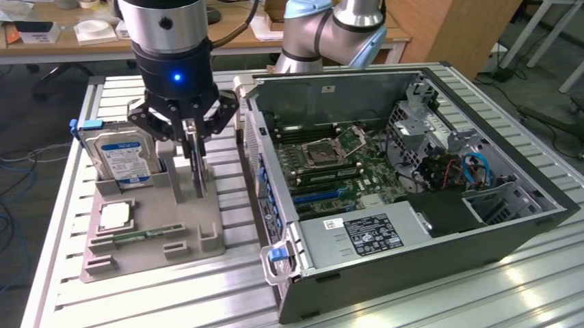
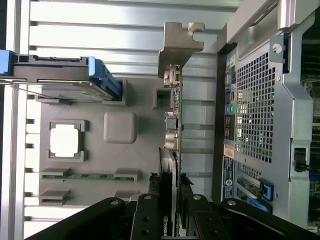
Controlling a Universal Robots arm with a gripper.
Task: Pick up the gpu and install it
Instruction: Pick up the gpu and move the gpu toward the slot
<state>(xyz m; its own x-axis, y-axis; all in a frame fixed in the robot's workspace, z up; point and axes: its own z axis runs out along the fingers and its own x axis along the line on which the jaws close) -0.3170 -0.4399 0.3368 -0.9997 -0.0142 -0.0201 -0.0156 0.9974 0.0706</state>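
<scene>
On the grey parts holder, left of the open PC case in the exterior view: the gripper clamps the gpu.

From the exterior view's left, a hard drive stands upright in the holder, with a processor chip and a memory stick lying nearer. Right of them the gpu stands on edge in its slot, its silver bracket at the far end. The gripper comes down from above, its fingers closed on the card's two faces. Just beside it on the right is the PC case, motherboard exposed. By my reading, the pick goes best with a straight vertical pull, the card kept upright and the bracket held off the case wall.
</scene>
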